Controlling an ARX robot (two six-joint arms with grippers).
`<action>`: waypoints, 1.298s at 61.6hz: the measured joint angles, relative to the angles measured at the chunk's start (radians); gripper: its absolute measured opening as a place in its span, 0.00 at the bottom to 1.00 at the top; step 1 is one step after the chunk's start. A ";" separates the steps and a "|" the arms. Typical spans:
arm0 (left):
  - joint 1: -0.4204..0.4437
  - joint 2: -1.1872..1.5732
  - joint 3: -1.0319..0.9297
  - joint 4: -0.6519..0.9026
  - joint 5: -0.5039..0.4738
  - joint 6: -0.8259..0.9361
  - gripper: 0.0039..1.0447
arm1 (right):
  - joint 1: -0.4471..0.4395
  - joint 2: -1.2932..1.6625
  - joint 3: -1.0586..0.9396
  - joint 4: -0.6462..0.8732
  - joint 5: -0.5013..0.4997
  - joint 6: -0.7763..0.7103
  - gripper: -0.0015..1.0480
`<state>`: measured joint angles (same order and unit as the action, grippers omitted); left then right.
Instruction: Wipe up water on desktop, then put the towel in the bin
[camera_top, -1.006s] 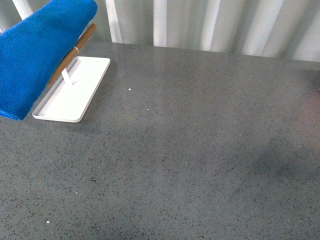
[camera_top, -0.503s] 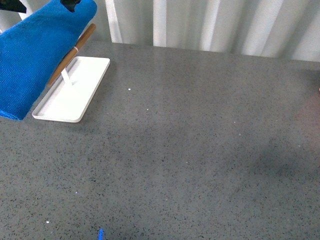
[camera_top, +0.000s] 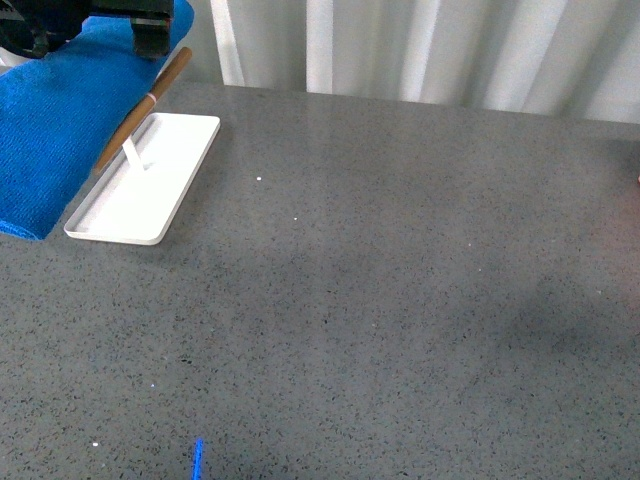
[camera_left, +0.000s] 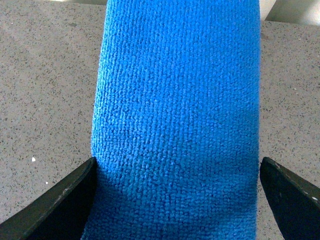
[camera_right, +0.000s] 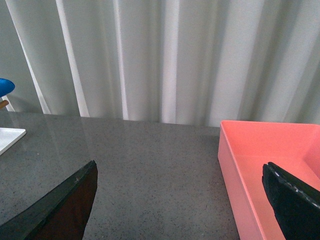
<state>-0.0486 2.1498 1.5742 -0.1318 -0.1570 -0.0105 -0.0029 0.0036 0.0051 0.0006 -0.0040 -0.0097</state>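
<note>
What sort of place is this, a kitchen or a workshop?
Probably an indoor test bench, not a home: a speckled grey desktop, a pale curtain behind it, and staged props, a blue towel by a white tray and a pink bin.

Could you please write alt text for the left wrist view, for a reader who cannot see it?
A bright blue towel fills the middle of the picture, with speckled dark-grey desktop showing on both sides. The left pincer is open, its two dark fingers standing wide apart at either side of the towel.
</note>
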 joint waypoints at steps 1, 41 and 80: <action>0.000 0.001 0.000 0.000 -0.001 0.001 0.93 | 0.000 0.000 0.000 0.000 0.000 0.000 0.93; 0.008 -0.014 -0.003 0.024 0.030 0.027 0.08 | 0.000 0.000 0.000 0.000 0.000 0.000 0.93; -0.205 -0.587 -0.291 0.007 0.233 -0.022 0.08 | 0.000 0.000 0.000 0.000 0.000 0.000 0.93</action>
<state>-0.2535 1.5623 1.2835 -0.1249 0.0761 -0.0322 -0.0029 0.0036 0.0051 0.0006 -0.0040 -0.0101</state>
